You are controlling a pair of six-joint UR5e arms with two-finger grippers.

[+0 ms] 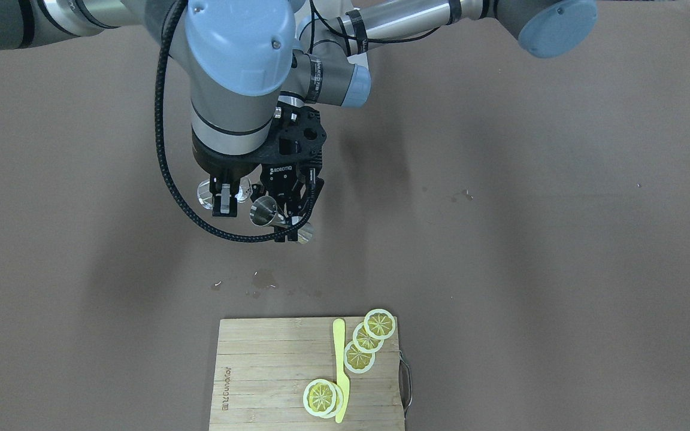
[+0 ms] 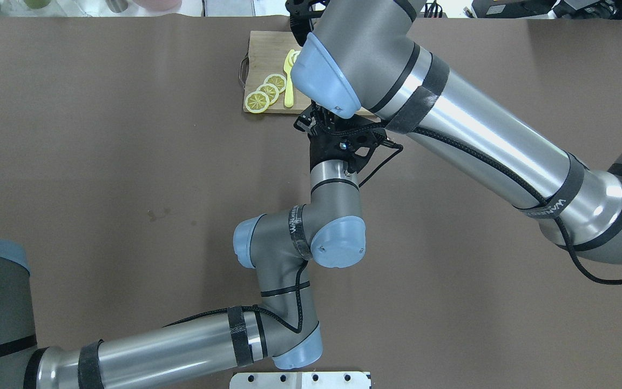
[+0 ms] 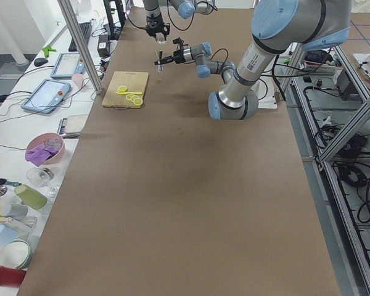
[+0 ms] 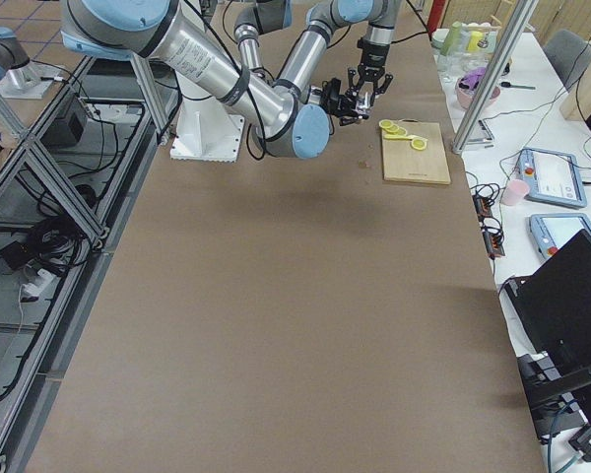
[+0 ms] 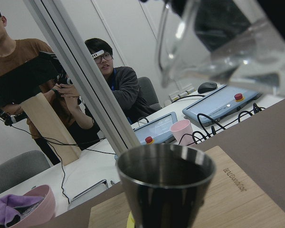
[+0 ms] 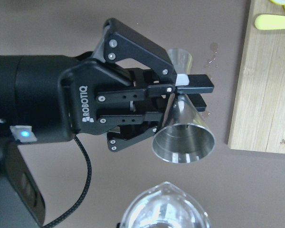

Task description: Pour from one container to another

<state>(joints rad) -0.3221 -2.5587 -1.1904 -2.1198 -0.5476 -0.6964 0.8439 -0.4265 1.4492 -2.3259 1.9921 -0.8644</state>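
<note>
Right wrist-mounted view showed my left gripper [image 6: 187,91] clamped on a steel double-cone jigger [image 6: 181,121] — tipped sideways. My right gripper [image 1: 223,201] clasped a clear glass pitcher [image 6: 166,210] beside it.

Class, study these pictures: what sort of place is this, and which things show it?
Most likely a robotics research lab: two robot arms work at a covered table, teach pendants lie on the side bench, and two operators are close by.
</note>
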